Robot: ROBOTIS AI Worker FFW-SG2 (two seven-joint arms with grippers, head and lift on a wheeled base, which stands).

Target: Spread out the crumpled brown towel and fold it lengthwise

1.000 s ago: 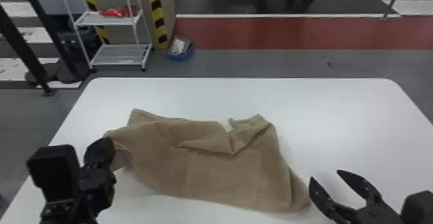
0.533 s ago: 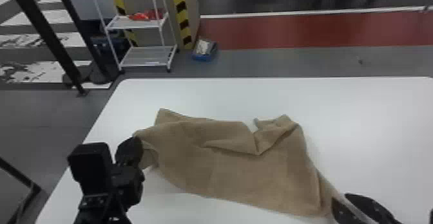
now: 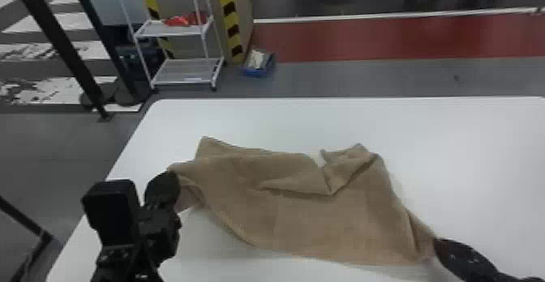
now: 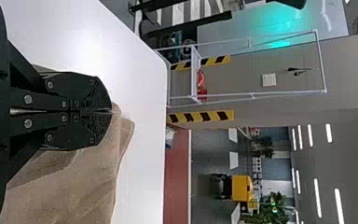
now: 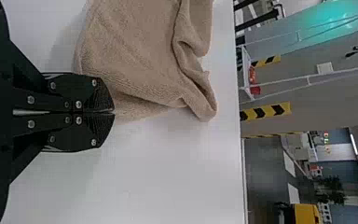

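Brown cloth spans the middle of the head view: the crumpled towel (image 3: 308, 220), rumpled on a smooth white tabletop (image 3: 466, 151). A loose fold dips in along its upper edge, right of the middle, and a small peak stands beside that dip. At the left of the frame, the black left gripper (image 3: 173, 176) has its two flat fingers together, clamped on the towel's left end. At the lower right, the black right gripper (image 3: 437, 244) is likewise closed, pinching the towel's lower-right corner. Beyond the table, in the upper left, stands a white metal rack (image 3: 186, 72) holding a red item (image 3: 184, 20), with a blue open bin (image 3: 258, 71) on the floor just right of it.
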